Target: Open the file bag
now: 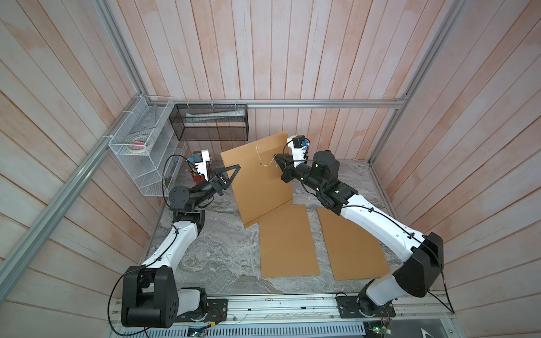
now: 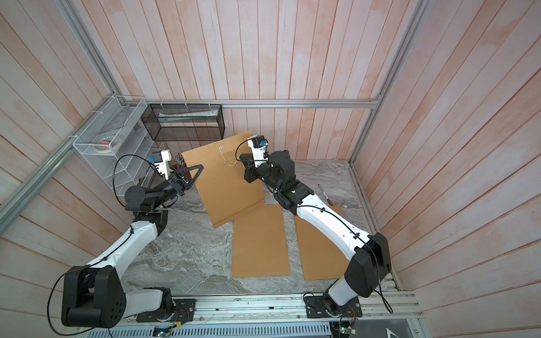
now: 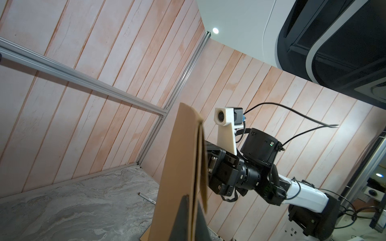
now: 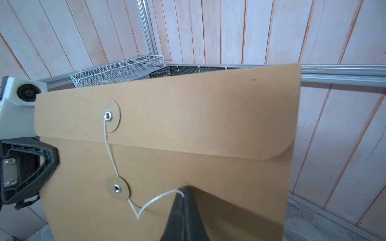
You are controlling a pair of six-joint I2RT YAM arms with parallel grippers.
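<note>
Grey marbled tabletop point(image 1: 216, 257), pink plank walls point(image 1: 292, 58). Brown kraft-paper file bag point(image 1: 257, 181) upright over the table. My left gripper point(image 1: 237, 167) clamps its side edge, and my right gripper point(image 4: 183, 193) pinches its thin white string point(image 4: 154, 201). Paper judged light and bendy. The string may slip, so I should grip near its end.

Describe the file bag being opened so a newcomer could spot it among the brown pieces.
On the grey marble table, look behind the two brown sheets lying flat. The file bag is held up at a tilt between the left gripper and right gripper; only it shows two round discs and a white string.
</note>
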